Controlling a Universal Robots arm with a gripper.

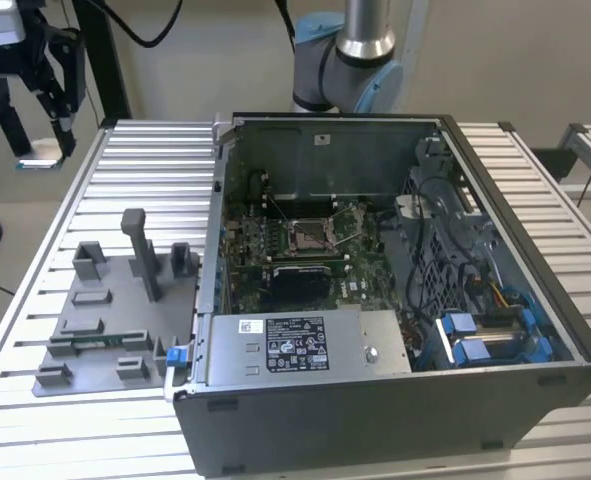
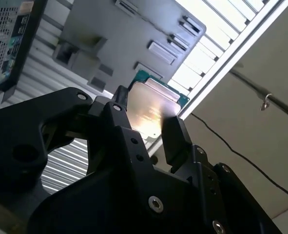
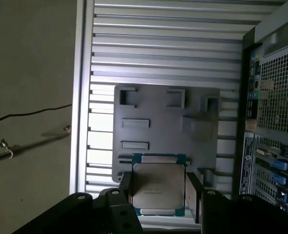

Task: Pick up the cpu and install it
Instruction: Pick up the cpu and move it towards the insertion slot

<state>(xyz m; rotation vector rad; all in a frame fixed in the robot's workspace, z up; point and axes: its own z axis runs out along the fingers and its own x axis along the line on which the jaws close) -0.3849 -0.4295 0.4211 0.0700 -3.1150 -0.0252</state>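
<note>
Hanging at ten o'clock from the computer case [image 1: 375,420] in the exterior view, the end effector [image 1: 41,140] grips the cpu [image 1: 39,153]. Second wrist view: fingers [image 2: 175,134] clamp its opposite edges. First wrist view: grey fixture tray [image 3: 163,105] lies beyond the cpu, apart.

The claw [image 1: 43,148] grips the pale cpu [image 1: 37,158], well apart from the open computer case [image 1: 375,420]
</note>
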